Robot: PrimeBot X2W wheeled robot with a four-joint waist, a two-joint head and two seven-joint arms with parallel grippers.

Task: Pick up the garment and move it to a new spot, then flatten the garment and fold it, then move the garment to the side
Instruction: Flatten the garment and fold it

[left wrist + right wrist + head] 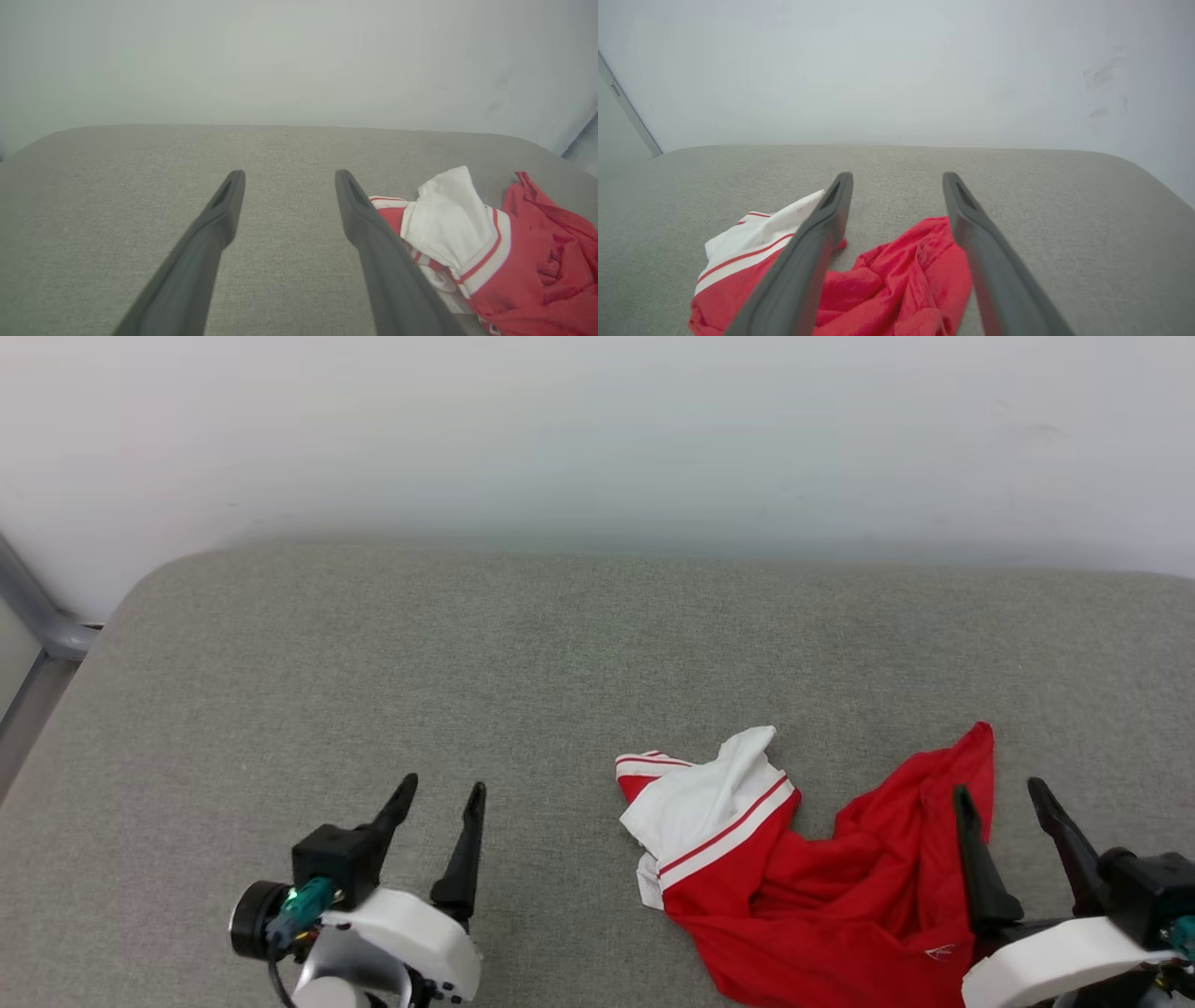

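Holding the left tool (443, 784) spread wide and empty over bare grey surface (560, 663), left of the garment (822, 896). Hovering the right tool (998, 789), fingers wide and gripping nothing, over the garment's red body, crumpled at the surface's right front, white sleeve (709, 793) pointing left.

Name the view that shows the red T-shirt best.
Head view: the garment shows nearly whole, white sleeve and red body. Left wrist view cuts it at the frame's right edge; in the right wrist view that tool's fingers cross it.
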